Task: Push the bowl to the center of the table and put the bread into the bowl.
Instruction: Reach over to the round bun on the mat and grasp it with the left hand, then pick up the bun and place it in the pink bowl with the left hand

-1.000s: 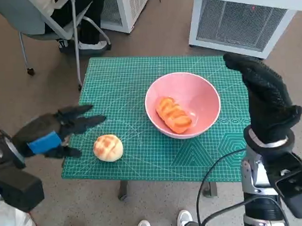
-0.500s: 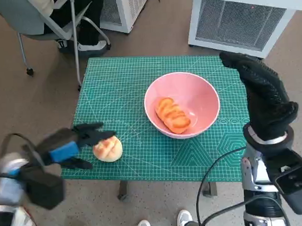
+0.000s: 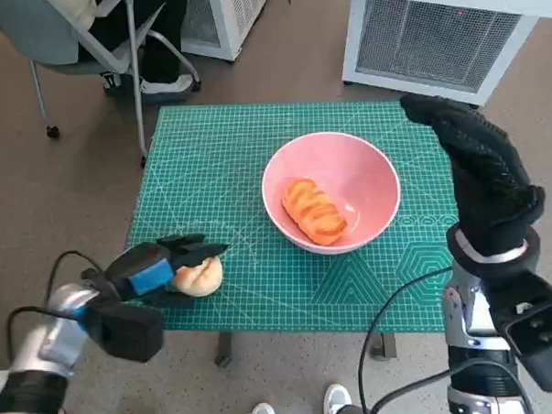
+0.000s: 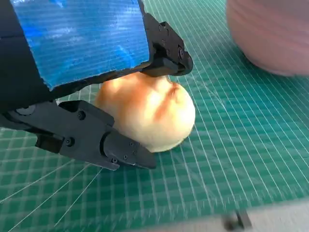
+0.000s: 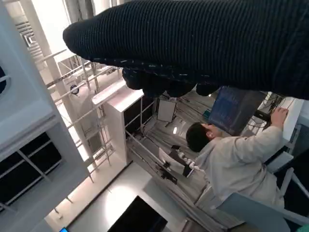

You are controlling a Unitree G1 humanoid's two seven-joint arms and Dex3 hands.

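A pink bowl [image 3: 364, 171] stands right of the middle of the green mat [image 3: 219, 154], with a long orange bread [image 3: 315, 210] lying inside it. A round bun [image 3: 200, 277] sits near the mat's front left corner. My left hand [image 3: 164, 265] reaches over the bun from the left. In the left wrist view the bun [image 4: 149, 113] rests on the mat between the black fingers [image 4: 164, 53], one above it and one beside it. My right hand [image 3: 481, 175] is raised at the table's right edge, its fingers stretched out and holding nothing; in its own wrist view the glove [image 5: 193, 43] hides them.
Two white slatted units [image 3: 433, 35] stand behind the table. A chair [image 3: 76, 41] with a person's legs is at the back left. Shoes [image 3: 339, 401] show by the table's front edge. A seated person [image 5: 236, 159] appears in the right wrist view.
My left hand has come down towards the mat and now brackets the round bun. The bowl, the breads and my right hand have stayed put.
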